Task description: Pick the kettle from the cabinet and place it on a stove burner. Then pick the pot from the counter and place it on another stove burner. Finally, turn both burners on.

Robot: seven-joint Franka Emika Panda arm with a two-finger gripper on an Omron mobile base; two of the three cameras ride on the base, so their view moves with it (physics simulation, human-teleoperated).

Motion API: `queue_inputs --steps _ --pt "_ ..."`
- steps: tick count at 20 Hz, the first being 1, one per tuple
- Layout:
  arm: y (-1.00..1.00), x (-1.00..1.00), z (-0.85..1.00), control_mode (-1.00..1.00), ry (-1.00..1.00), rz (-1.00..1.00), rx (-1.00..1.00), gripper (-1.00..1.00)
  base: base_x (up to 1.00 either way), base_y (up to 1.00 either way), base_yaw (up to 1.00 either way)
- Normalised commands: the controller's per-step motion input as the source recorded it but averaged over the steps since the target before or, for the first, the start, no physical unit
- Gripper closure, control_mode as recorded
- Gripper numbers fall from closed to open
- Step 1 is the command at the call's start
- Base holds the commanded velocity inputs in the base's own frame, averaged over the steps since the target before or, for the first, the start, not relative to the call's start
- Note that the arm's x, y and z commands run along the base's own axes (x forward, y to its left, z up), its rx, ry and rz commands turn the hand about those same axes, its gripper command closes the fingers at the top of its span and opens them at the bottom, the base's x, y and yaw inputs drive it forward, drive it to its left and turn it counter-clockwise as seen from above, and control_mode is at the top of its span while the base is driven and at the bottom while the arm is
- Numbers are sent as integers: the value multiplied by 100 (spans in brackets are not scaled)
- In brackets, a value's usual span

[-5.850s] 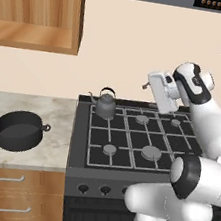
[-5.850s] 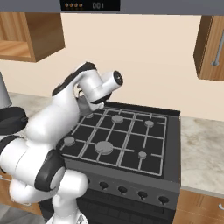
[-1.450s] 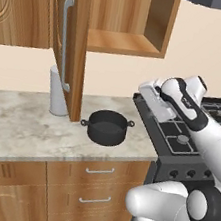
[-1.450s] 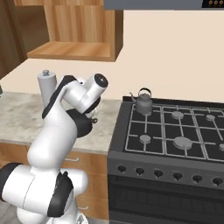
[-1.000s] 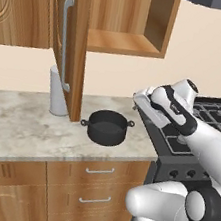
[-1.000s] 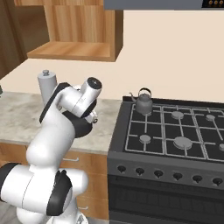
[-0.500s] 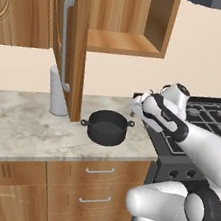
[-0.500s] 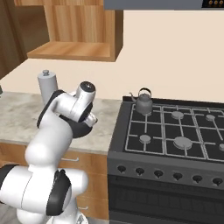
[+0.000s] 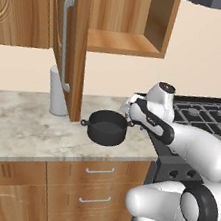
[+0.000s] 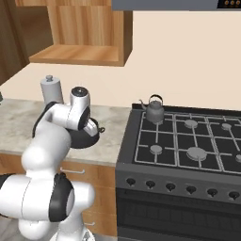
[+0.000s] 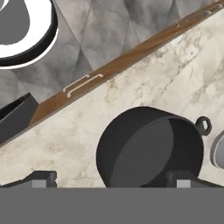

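Note:
The black pot (image 9: 107,127) sits on the marbled counter (image 9: 23,129), just left of the stove (image 10: 181,162). My gripper (image 9: 128,116) hangs open close above the pot's right rim. In the hand view the pot (image 11: 148,146) lies between and just beyond my two spread fingertips (image 11: 42,176), with nothing gripped. The grey kettle (image 10: 154,112) stands on the stove's back-left burner. Other burners (image 10: 195,153) lie bare under the black grates. The wooden cabinet (image 9: 124,43) above the counter stands open, its shelf bare.
The open cabinet door (image 9: 76,51) with its silver bar handle juts out over the counter left of the pot. A tall grey canister (image 9: 56,92) stands behind the door. Wooden drawers (image 9: 98,171) run below the counter. Knobs (image 10: 170,187) line the stove front.
The base drove left from the stove to the counter. Over the last second my arm swung left and down, bringing the open gripper over the pot's right side.

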Motion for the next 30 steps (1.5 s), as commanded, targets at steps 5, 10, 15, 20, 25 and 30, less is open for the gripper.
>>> queue_inputs --steps 5,10,15,20,25,30 --pt "0 8 -4 -100 1 -9 -10 -100 0 0 0" --pt "0 9 -5 -100 6 -8 -4 -100 0 0 0" --pt "0 19 -10 -100 9 -5 -3 -100 0 0 0" --pt "0 16 -19 -100 10 -2 -2 -100 0 0 0" --pt "0 9 -23 -100 6 0 -2 -100 0 0 0" --pt "2 16 -20 -100 5 0 -1 -100 0 0 0"
